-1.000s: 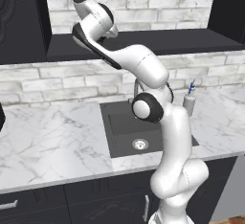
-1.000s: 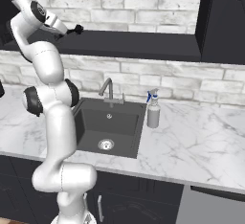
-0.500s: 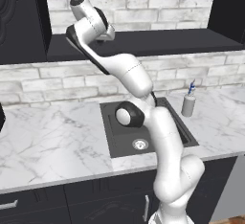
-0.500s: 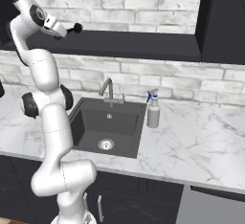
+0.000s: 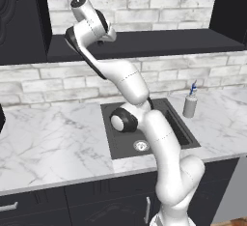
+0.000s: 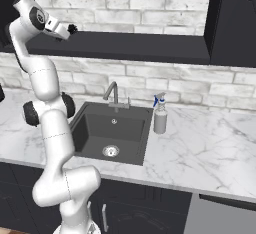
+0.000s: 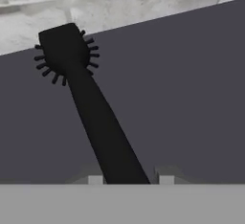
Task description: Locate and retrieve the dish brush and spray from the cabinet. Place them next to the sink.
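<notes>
Marble counter (image 6: 200,143) lay nearest, white with grey veins, with dark fronts below it. Set into it was the sink (image 6: 112,133), a dark basin with a round steel drain and a steel faucet (image 6: 114,94) at its back edge. The spray (image 6: 160,114) stood upright on the marble just right of the basin in the right base view; it also showed in the left base view (image 5: 190,102), beside the basin's far right corner. It was well apart from the gripper.

Behind the counter ran a pale brick wall, and above that the cabinet (image 6: 150,48), its long black shelf board reaching between dark side panels.

At shelf height the arm reached up and left. The gripper (image 6: 69,30) was at the left end of the shelf, with the brush (image 6: 72,28) projecting from it. In the hand view the brush (image 7: 91,108) ran from between the fingertips up to its bristle head near the brick, over the dark shelf surface. The handle sat between the two tips, and the gripper appeared closed on it. Whether the brush touched the shelf could not be determined.
</notes>
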